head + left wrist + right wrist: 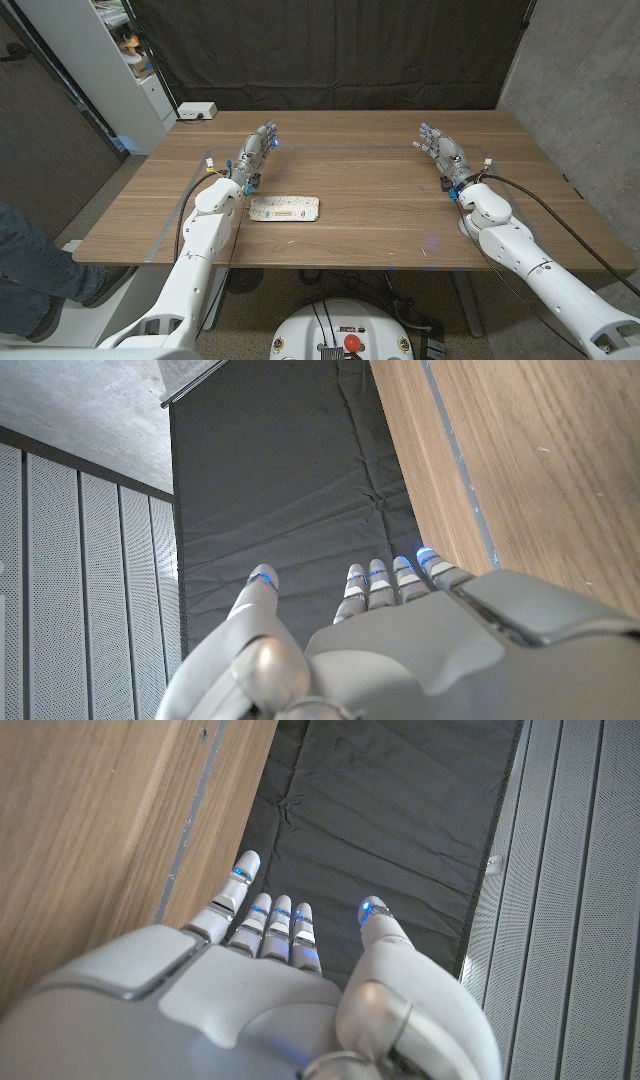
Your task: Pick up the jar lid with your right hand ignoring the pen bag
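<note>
Nothing was done yet: the right robot hand [441,152] rested empty, fingers spread, at 2 o'clock; no jar lid was discernible, just a pen bag [284,209] mid-counter [380,215] beside the empty left robot hand [255,155]

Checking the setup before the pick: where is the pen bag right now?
In the head view the pen bag lies flat on the wooden table, left of centre, just right of the left arm's wrist and nearer the front edge than the left hand.

Wooden table [380,215], black curtain [330,50], white box [197,111], white shelf [120,60]
</note>
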